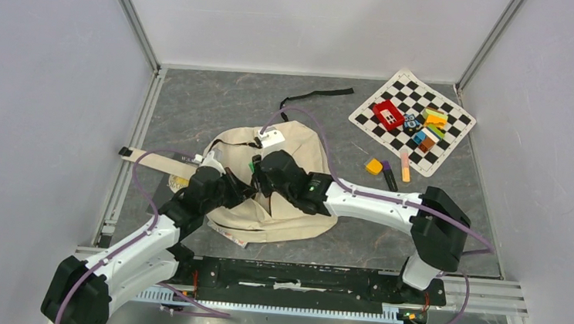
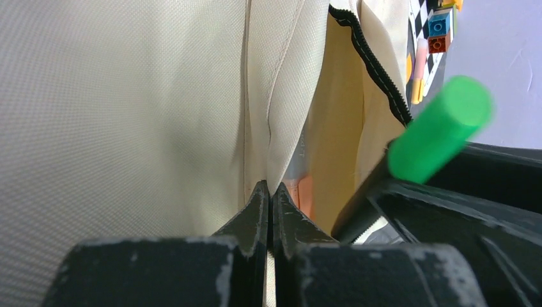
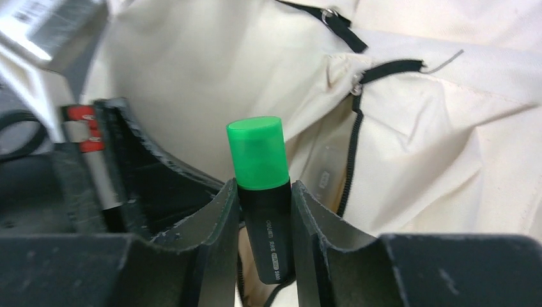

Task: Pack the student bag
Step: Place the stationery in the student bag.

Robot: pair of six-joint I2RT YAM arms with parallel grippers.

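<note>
The top view looks down from above the near edge of the table (image 1: 219, 102). Both wrist views sit close against the bag (image 1: 295, 213), sharing the green-capped marker (image 3: 259, 185).

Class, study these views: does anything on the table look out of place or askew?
Nothing is spilled or damaged. The checkerboard mat lies skewed on the table, and a purple marker and orange highlighter lie loose off it. The student bag is slumped flat.
</note>
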